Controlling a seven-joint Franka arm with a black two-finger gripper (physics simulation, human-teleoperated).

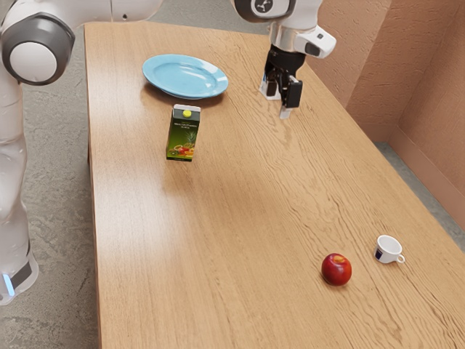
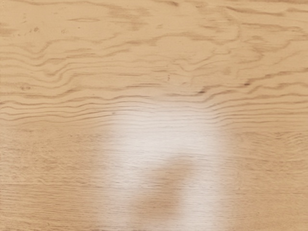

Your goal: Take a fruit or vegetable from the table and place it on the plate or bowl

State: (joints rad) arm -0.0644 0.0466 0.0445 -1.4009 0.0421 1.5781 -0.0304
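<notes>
One wooden bench (image 1: 240, 218), biggest thing here, with everything sitting on it. One white arm (image 1: 13, 182) comes in from the exterior view's left. Its black jaws point down by a small white-and-blue carton just beside the plate, on the exterior view's right of it. We read the jaws as parted, with a clear gap and nothing between them.

One light-blue plate (image 1: 184, 75) lies flat near the far end, nothing on it. One green juice carton (image 1: 183, 132) stands upright just in front of the plate, apart from it. It has a yellow cap on top and a fruit picture low on its front. Its lettering is too small for us to read.

One red apple (image 1: 336, 269), the only fruit we count, sits on the bench at the exterior view's lower right, well apart from plate and jaws. One small white cup (image 1: 389, 249) stands near the apple, not touching it. The dark mark on its side is unreadable.

In the wrist view we see bench grain with a pale blurred patch and a darker smudge under the hand.
</notes>
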